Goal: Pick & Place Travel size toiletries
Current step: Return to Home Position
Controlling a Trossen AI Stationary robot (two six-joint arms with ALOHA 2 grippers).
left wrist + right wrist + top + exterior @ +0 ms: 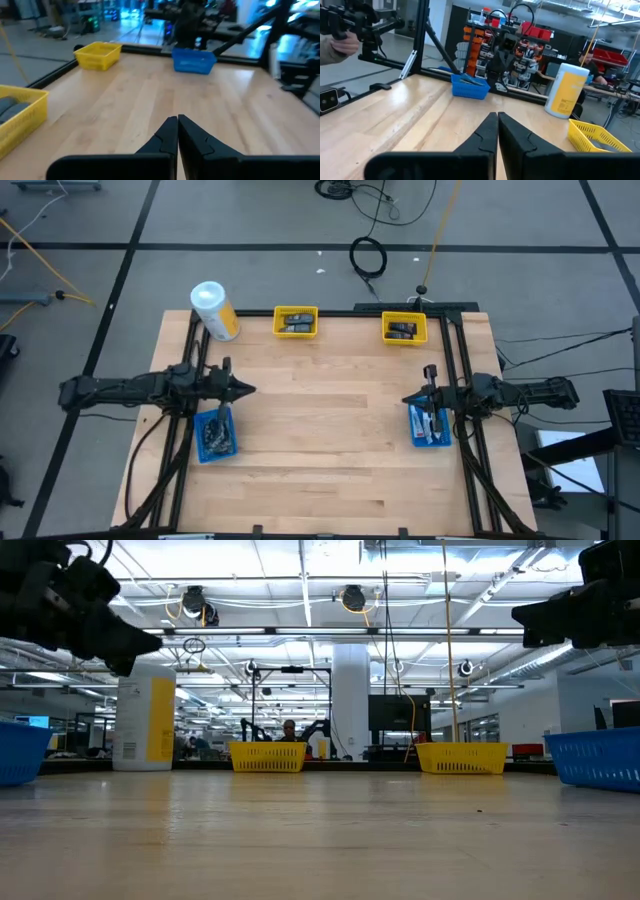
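Hovering over the wooden table [330,430] near its left edge, the left gripper [246,390] is observed with fingers pressed together and nothing held. The right gripper [408,399] is found in the same condition near the table's right edge, pointed toward the table's middle. Dark toiletries [213,434] are recorded in the left blue bin [200,450] at the table's left edge, and white tubes [428,423] in the right blue bin [412,438] at its right edge. Dark pieces [296,327] are noted in one yellow tray [277,320] and more in the other yellow tray [386,328], both on the table's far edge. A white-and-yellow canister [214,310] is seen upright at the table's far left corner.
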